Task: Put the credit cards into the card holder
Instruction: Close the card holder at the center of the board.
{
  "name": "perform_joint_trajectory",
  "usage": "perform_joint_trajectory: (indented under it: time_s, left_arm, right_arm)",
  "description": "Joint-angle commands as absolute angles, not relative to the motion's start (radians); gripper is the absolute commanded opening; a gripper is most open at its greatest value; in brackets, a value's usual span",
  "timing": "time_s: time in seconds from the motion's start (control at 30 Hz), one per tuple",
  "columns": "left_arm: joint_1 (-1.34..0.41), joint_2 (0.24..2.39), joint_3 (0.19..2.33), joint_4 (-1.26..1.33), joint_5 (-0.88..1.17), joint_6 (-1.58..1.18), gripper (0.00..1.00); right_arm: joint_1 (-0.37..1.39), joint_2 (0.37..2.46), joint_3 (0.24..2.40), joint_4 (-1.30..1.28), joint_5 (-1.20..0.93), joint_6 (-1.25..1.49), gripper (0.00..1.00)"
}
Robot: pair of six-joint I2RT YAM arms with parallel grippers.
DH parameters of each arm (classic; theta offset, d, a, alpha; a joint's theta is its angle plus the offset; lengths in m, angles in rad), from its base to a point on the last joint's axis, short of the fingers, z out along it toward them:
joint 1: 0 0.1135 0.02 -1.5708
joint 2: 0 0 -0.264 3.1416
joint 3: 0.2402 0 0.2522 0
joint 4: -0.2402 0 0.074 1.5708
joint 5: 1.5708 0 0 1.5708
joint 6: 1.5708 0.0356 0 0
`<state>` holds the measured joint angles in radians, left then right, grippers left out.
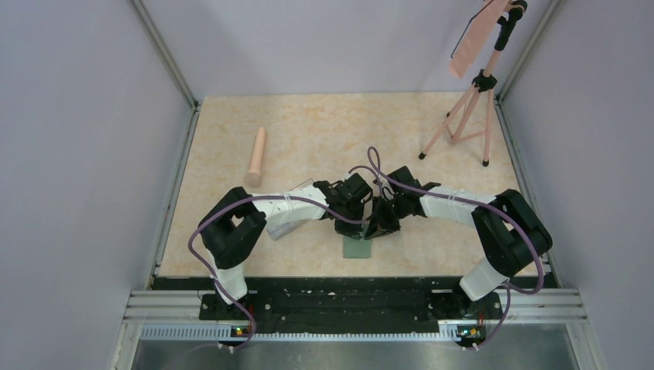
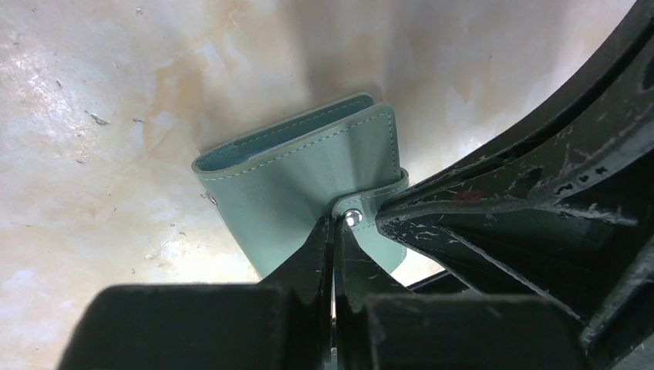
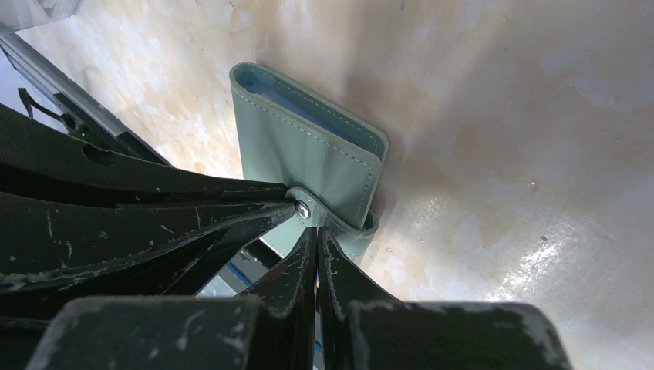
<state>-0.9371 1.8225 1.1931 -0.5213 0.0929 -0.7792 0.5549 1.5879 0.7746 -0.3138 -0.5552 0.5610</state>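
Note:
The green card holder (image 1: 357, 249) lies folded shut on the table between the arm bases. In the left wrist view (image 2: 308, 173) its snap tab with a silver stud (image 2: 352, 218) wraps over the edge, and it also shows in the right wrist view (image 3: 308, 154). My left gripper (image 2: 333, 225) is shut, its tips touching the cover beside the stud. My right gripper (image 3: 316, 231) is shut too, its tips at the same stud (image 3: 303, 209) from the other side. Pale blue pages show at the wallet's open edge. No credit card is in view.
A peach cylinder (image 1: 256, 158) lies at the back left. A pink tripod (image 1: 470, 116) with a peach panel stands at the back right. A clear plastic box (image 1: 284, 229) sits partly under the left arm. Grey walls enclose the table.

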Motion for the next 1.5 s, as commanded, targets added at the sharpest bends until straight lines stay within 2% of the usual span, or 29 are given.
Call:
perform_joint_trajectory:
  time_s: [0.0,0.9,1.13,1.47]
  left_arm:
    - [-0.95,1.808,1.196,-0.518,0.109,-0.776,0.0]
    - [-1.041,1.987,1.198,-0.577,0.054,-0.81,0.0]
    - [-1.067,2.0,1.23,-0.602,0.03,-0.799,0.0]
    - [-1.065,1.902,1.367,-0.672,-0.045,-0.75,0.0]
  right_arm:
    - [0.574,1.576,0.82,-0.283,-0.573,0.567,0.0]
    - [0.65,1.702,0.669,-0.44,-0.315,0.546,0.0]
    - [0.65,1.706,0.634,-0.446,-0.304,0.559,0.0]
    - [0.651,1.518,0.791,-0.48,-0.34,0.538,0.0]
